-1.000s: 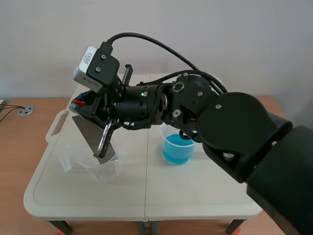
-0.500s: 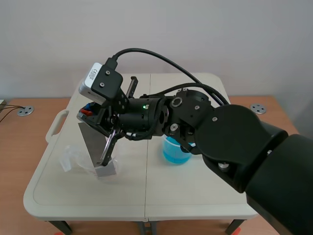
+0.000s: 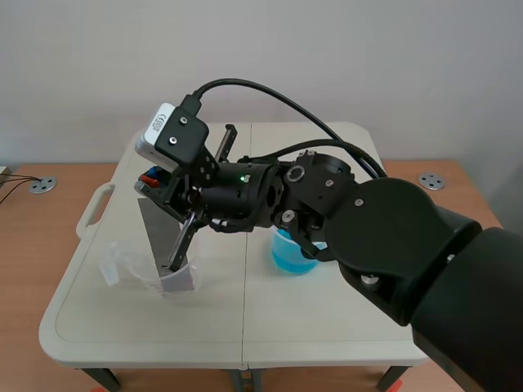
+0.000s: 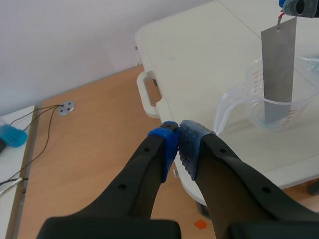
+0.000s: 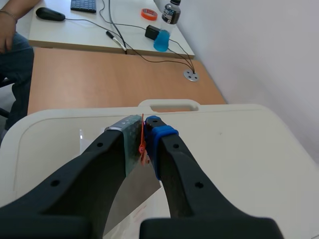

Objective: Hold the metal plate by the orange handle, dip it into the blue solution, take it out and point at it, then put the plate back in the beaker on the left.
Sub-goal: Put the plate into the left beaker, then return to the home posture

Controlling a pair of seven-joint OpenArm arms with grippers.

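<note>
the right claw point(image 5: 143, 135) is clenched on the orange handle point(image 5: 142, 145) of the metal plate point(image 3: 166, 237), which hangs nearly upright with its lower end inside the clear beaker point(image 4: 299, 107) on the tabletop point(image 3: 327, 318). the beaker of blue solution point(image 3: 291, 253) stands nearby. the left claw point(image 4: 178, 135) is clenched on nothing, just off the tabletop's edge.

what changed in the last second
The right hand swung the metal plate from tilted to nearly upright and lowered its end into the clear beaker, keeping its grip on the orange handle. The blue beaker and clear beaker stayed put.
</note>
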